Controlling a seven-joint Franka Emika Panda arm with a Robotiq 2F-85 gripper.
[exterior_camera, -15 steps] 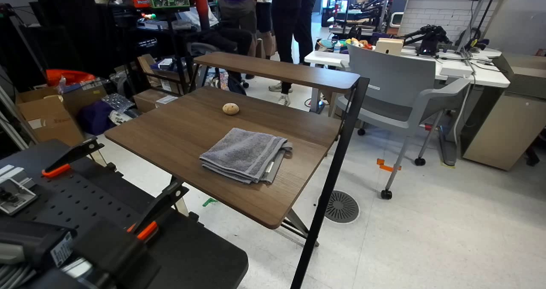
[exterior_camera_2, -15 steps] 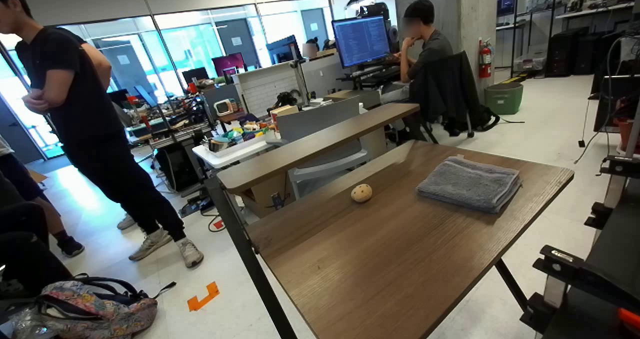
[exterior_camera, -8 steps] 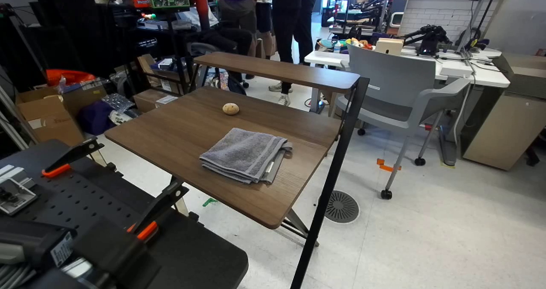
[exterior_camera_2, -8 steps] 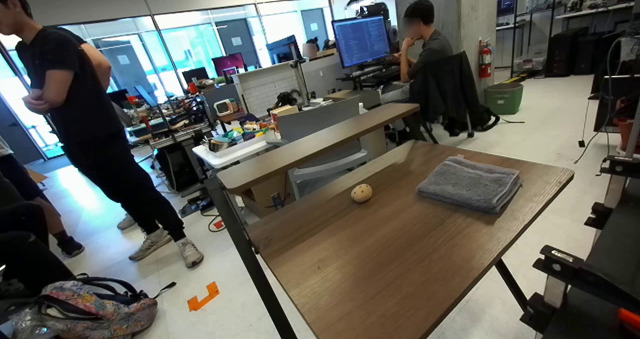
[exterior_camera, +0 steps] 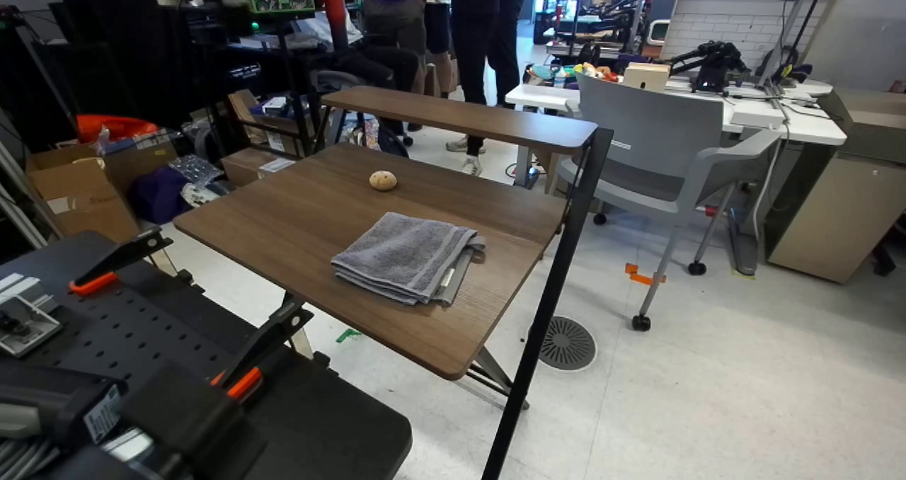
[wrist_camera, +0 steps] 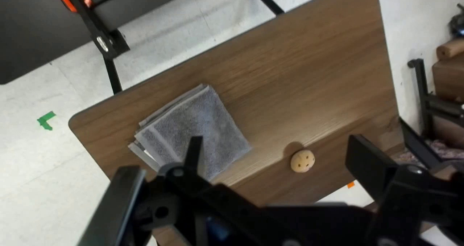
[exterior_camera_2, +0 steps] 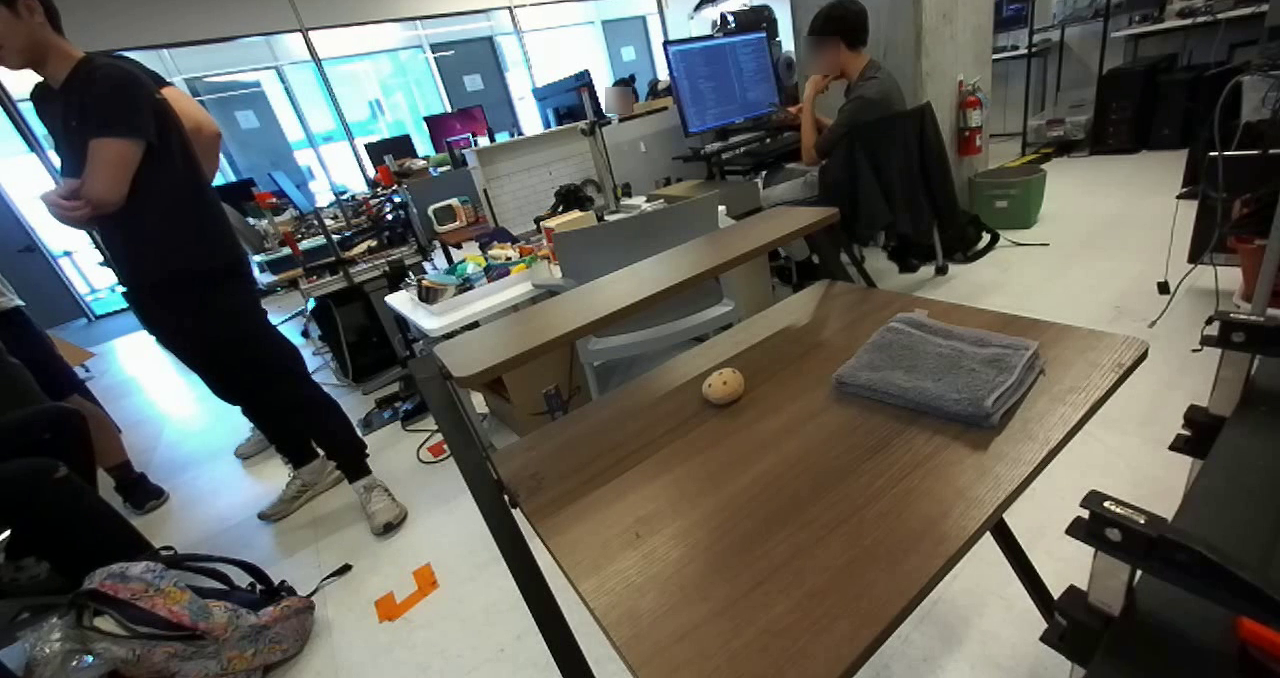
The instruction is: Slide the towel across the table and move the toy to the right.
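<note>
From afar, I had the tool, jaws spread wide, across the lower part of the wrist view, where the toy, a dotted tan ball, sat on the brown table, right of and below centre. The grey towel lay folded left of centre, partly hidden by the tool; both exterior views showed toy and towel apart.

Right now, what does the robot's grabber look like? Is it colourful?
Not very: the gripper is mostly black. It has flat, blocky fingers with straight edges, and round grey dots that look like screws. A dim bluish patch shows on it, low in the wrist view. I spot no writing or cables, and the arm doesn't show clearly.
</note>
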